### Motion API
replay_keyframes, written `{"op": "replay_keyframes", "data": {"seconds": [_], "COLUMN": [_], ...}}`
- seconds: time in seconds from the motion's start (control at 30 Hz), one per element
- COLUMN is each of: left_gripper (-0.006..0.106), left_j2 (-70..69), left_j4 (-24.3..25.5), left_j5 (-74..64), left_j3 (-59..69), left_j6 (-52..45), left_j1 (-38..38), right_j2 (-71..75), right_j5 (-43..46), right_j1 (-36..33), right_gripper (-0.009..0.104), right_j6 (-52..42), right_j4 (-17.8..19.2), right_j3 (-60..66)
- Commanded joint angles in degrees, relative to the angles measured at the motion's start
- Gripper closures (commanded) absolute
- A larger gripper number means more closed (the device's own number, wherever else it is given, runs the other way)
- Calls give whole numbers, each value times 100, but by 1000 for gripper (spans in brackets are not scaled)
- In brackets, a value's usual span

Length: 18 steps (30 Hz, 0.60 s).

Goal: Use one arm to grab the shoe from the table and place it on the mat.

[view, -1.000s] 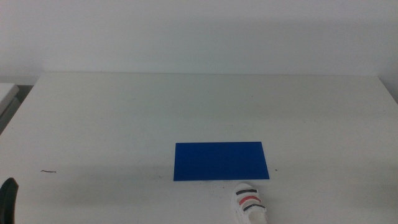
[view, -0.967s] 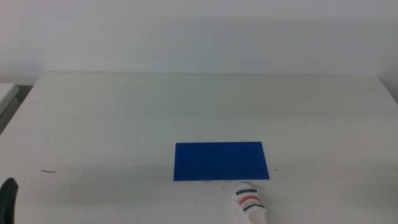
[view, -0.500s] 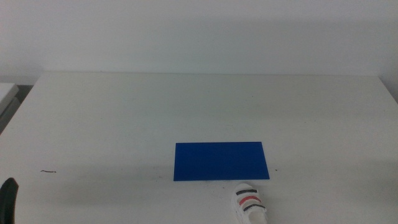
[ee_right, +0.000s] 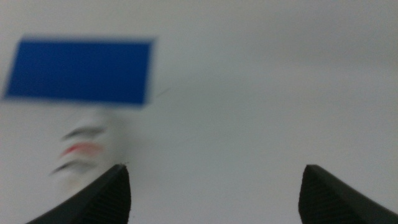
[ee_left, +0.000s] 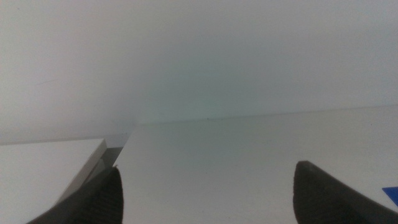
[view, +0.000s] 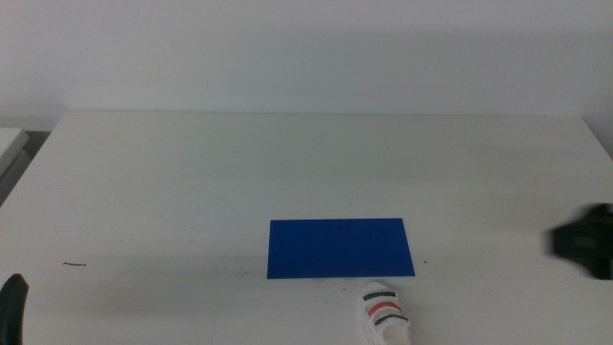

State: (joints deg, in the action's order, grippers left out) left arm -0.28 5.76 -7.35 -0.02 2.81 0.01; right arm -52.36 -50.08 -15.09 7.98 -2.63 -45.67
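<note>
The white shoe (view: 385, 316) with one red and two dark straps lies on the white table (view: 192, 182) at the near edge, just in front of the blue mat (view: 340, 247). My right gripper (view: 584, 241) shows as a blurred dark shape at the right edge, well to the right of the shoe. In the right wrist view its jaws stand wide apart and empty, with the mat (ee_right: 78, 70) and the blurred shoe (ee_right: 84, 149) ahead. My left gripper (view: 11, 307) waits at the bottom left corner; in the left wrist view its jaws stand apart, holding nothing.
A thin dark speck (view: 75, 264) lies on the table at the near left. A second white surface (ee_left: 43, 165) stands beside the table's left edge, with a dark gap between. A pale wall rises behind the table.
My right gripper has come into the middle view from the right edge, blurred by motion. The shoe, the mat and the left gripper have not moved.
</note>
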Motion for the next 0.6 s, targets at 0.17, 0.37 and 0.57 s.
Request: {"op": "replay_keyframes", "data": {"seconds": [0.17,0.37,0.57], "left_gripper": [7,7,7], "left_j2": [28,28,28], "left_j4": [-23,-23,-23], "left_j5": [73,73,73], "left_j3": [2,2,2], "left_j6": [8,8,8], "left_j1": [-1,-1,-1], "right_j2": [-2054,-3611,-4576], "right_j5": [-688,-584,-31], "right_j1": [-2202,-3236,-3315], "right_gripper": [9,9,9], "right_j6": [1471,3138,3362], "right_j4": [-116,911,1029], "right_j3": [-1298,-1713,-1754]}}
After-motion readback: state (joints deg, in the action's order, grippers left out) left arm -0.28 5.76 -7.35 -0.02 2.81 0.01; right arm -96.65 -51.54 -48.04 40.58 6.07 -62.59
